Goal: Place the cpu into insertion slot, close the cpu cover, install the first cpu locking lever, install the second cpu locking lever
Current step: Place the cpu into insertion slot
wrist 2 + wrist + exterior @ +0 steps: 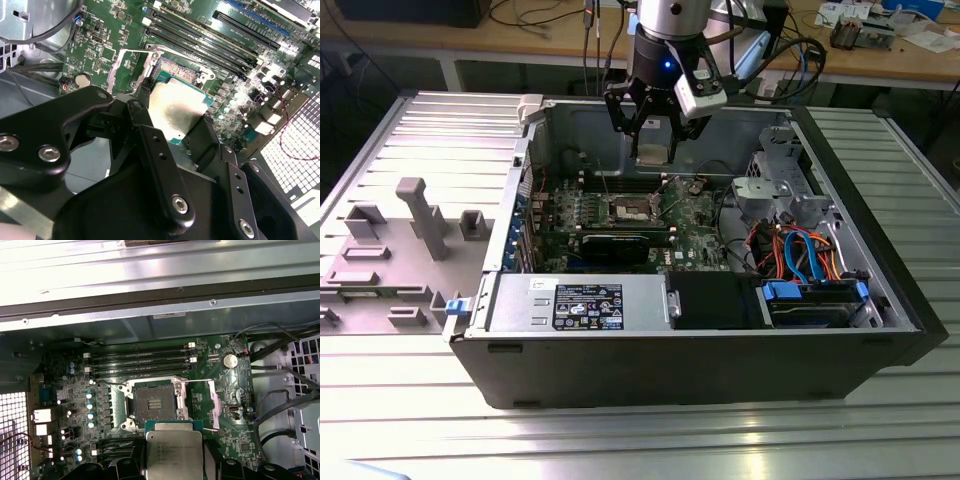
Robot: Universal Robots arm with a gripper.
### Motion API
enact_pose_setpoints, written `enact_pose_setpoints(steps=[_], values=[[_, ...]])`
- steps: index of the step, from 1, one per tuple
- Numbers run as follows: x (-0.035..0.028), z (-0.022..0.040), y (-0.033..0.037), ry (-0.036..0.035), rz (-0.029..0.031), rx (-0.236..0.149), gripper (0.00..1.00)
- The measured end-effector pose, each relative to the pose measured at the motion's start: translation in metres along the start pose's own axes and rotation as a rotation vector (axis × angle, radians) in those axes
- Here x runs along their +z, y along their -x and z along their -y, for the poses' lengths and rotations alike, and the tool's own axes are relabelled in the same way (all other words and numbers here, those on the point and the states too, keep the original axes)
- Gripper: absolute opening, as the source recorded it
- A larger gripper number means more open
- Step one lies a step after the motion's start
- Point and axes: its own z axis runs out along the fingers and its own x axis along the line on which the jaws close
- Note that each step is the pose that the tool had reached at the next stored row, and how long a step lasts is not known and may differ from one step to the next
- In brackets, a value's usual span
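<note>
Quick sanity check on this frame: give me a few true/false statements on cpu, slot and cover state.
1. The gripper grips the cpu. True.
2. The cpu is seated in the insertion slot. False: the slot's dark centre is bare, and the gripper holds the cpu clear of it.
3. The cpu cover is closed over the slot. False: it lies swung open beside the slot.
4. Long memory slots run on the board near the insertion slot. True.
</note>
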Motion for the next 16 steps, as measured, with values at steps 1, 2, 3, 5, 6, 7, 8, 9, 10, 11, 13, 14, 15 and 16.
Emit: enact_pose_setpoints(steps=[1,2,3,5,6,7,8,9,10,11,13,14,15,16], values=[[0.0000,0.0000,0.0000,0.0000,0.0001,0.000,0.55],[0.0000,0.0000,0.0000,0.0000,0.0001,0.001,0.55],[0.0000,0.0000,0.0000,-0.0001,0.0001,0.002,0.55],[0.0000,0.0000,0.0000,0.0000,0.0001,0.003,0.55],[0.0000,0.0000,0.0000,0.0000,0.0001,0.003,0.55],[0.0000,0.0000,0.0000,0.0000,0.0001,0.003,0.55],[0.0000,0.0000,0.0000,0.0000,0.0002,0.004,0.55],[0.0001,0.0000,0.0000,0.0001,0.0002,0.004,0.55],[0.0001,0.0000,0.0000,0.0001,0.0002,0.005,0.55],[0.0001,0.0000,0.0000,0.0001,0.0002,0.005,0.55],[0.0001,0.0000,0.0000,0.0001,0.0003,0.006,0.55],[0.0001,0.0000,0.0000,0.0001,0.0003,0.007,0.55],[0.0001,0.0000,0.0000,0.0001,0.0003,0.007,0.55],[0.0001,0.0000,0.0000,0.0001,0.0003,0.008,0.55]])
